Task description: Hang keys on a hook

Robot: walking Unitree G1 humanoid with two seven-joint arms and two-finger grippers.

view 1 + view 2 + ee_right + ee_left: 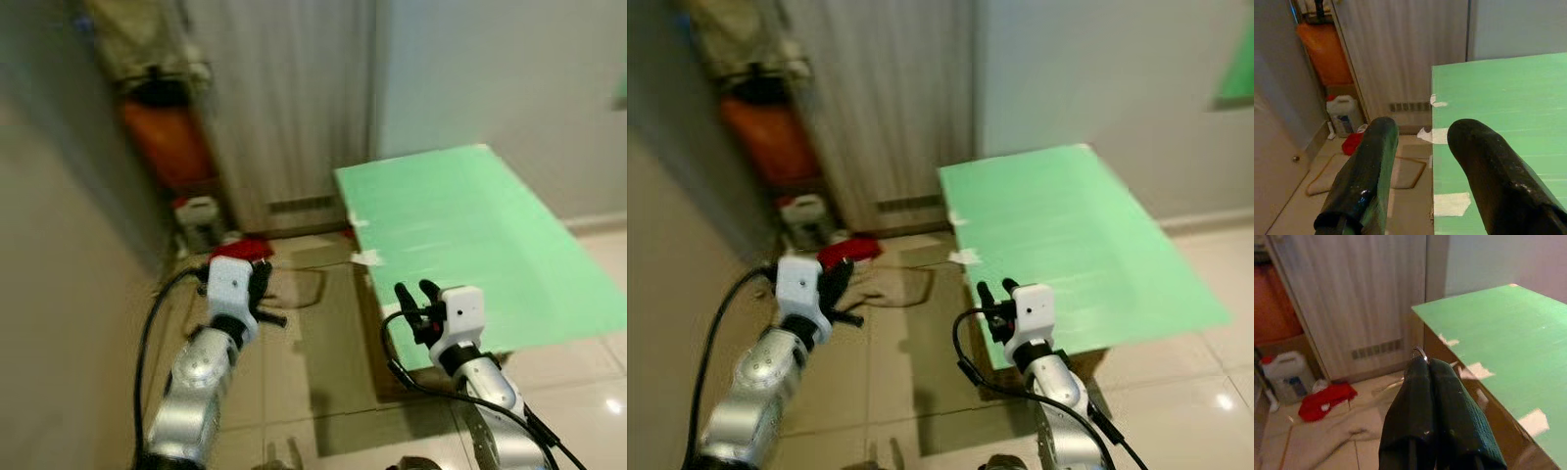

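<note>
Already the left gripper (1427,363) pinches the key ring (1419,352) by a sliver; walking might shake it loose. Right gripper (1420,142) jaws are spread.

The green desk (470,245) has a smooth matt top patched with pale paper tape. The floor (333,392) is glossy tile, a red cloth (1325,401) lies crumpled on it, and the far-left jug (1286,377) looks plastic.
</note>
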